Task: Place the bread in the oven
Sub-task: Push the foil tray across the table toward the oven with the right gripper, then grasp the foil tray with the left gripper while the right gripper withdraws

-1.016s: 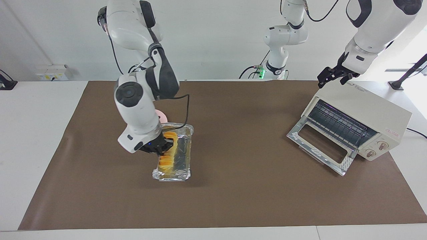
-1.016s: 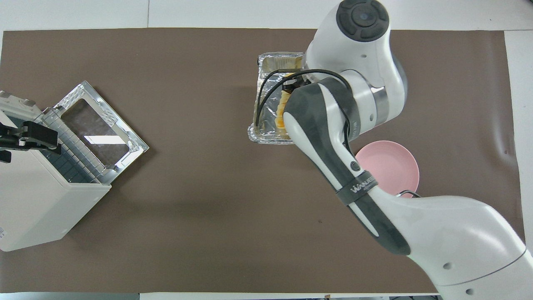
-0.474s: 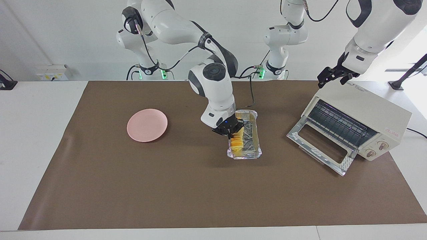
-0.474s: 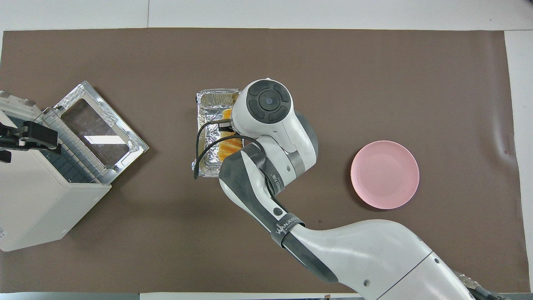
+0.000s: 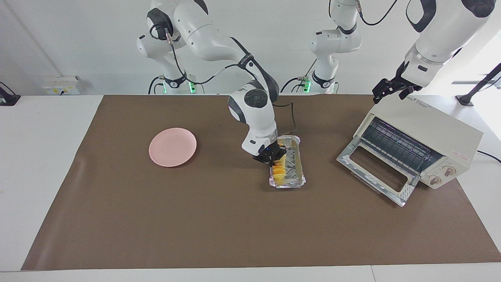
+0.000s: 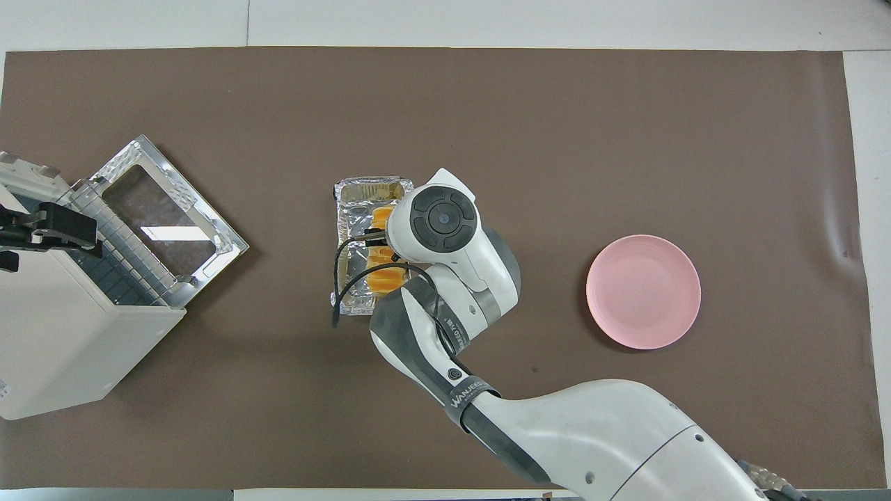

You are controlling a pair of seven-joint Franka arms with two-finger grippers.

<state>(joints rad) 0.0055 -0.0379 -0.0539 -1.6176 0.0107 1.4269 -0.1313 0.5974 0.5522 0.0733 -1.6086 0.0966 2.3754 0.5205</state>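
The bread [image 5: 278, 169] is a row of yellow-orange slices lying in a crinkled foil tray [image 5: 294, 168] at mid-table. My right gripper [image 5: 273, 158] is down at the tray's long side nearer the pink plate. It is opening on the tray's wall beside the bread. In the overhead view the wrist covers part of the bread [image 6: 385, 275] and the tray [image 6: 355, 223]. The cream oven [image 5: 426, 125] stands at the left arm's end with its glass door [image 5: 375, 172] open and flat. My left gripper [image 5: 387, 89] is open above the oven.
A round pink plate [image 5: 172, 147] lies on the brown mat toward the right arm's end. A strip of bare mat separates the tray from the open oven door [image 6: 167, 223].
My right gripper has carried the tray and bread from beside the pink plate to mid-table, toward the oven. In the last half second it shifted only slightly. The left arm has not moved.
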